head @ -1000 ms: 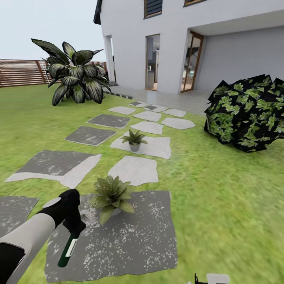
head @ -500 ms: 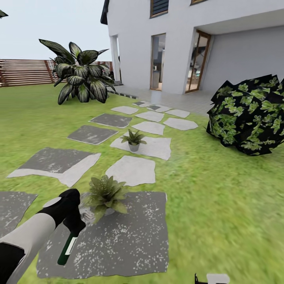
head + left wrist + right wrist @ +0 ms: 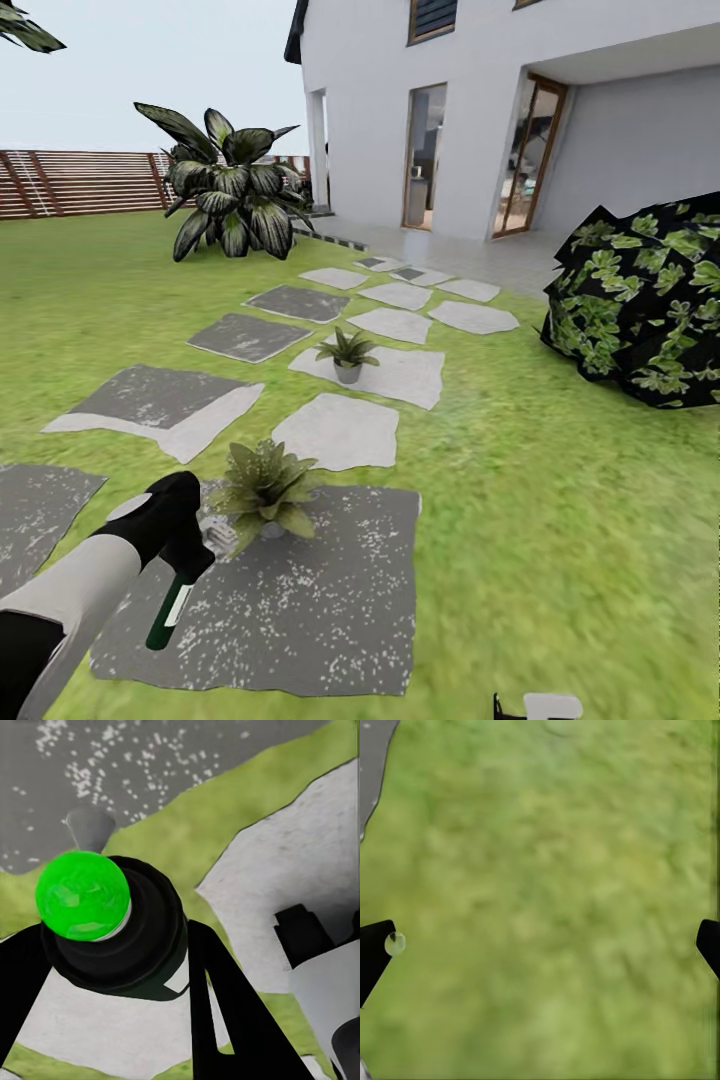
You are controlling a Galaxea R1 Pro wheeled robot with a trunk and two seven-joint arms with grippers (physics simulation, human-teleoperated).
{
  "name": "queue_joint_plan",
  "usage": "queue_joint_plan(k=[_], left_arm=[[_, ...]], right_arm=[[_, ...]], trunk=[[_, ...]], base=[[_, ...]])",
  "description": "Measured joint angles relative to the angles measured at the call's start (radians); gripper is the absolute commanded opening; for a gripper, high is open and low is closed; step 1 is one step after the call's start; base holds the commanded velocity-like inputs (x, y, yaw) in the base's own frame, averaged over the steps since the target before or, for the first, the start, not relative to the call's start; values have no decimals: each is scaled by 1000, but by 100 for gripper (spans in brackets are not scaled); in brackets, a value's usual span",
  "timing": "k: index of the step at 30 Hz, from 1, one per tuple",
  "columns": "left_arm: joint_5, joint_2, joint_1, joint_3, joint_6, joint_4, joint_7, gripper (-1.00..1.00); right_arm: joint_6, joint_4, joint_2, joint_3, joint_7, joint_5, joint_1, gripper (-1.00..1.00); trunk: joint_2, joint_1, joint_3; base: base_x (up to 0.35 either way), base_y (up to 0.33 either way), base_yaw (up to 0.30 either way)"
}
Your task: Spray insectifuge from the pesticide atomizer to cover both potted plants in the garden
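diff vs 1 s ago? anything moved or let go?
The whole view slid: the camera turned left, so house and bush drifted right. The near plant now sits closer to the left gripper. That gripper stays shut on the atomizer, bottle hanging down. Far plant unmoved on its stone.

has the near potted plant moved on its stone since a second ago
No. The near potted plant sits at the same far-left corner of its speckled stone; both slid left across the view together, so the camera moved.

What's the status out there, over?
Left gripper shut on atomizer, beside near potted plant. Right gripper open over grass. Far plant unobstructed.
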Motion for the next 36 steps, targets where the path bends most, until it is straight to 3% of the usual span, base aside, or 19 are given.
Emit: queue_joint_plan(k=[11, 18, 22, 31, 36], left_arm=[[-8, 15, 2, 2, 0, 3, 8, -100], [2, 22, 10, 4, 3, 16, 57, -100], [4, 22, 12, 31, 3, 18, 58, -100], [4, 12, 13, 50, 3, 16, 61, -100], [6, 12, 12, 55, 3, 9, 61, -100]], right_arm=[[0, 0, 0, 1, 0, 1, 0, 100], [0, 0, 0, 0, 0, 1, 0, 100], [0, 1, 0, 0, 0, 0, 0, 100], [0, 0, 2, 1, 0, 0, 0, 100], [0, 0, 2, 1, 0, 1, 0, 100]], trunk=[[0, 0, 0], [0, 0, 0], [0, 0, 0], [0, 0, 0], [0, 0, 0]], base=[[11, -16, 0], [23, 0, 0], [268, 0, 5], [287, -92, 250], [33, -33, 278]])
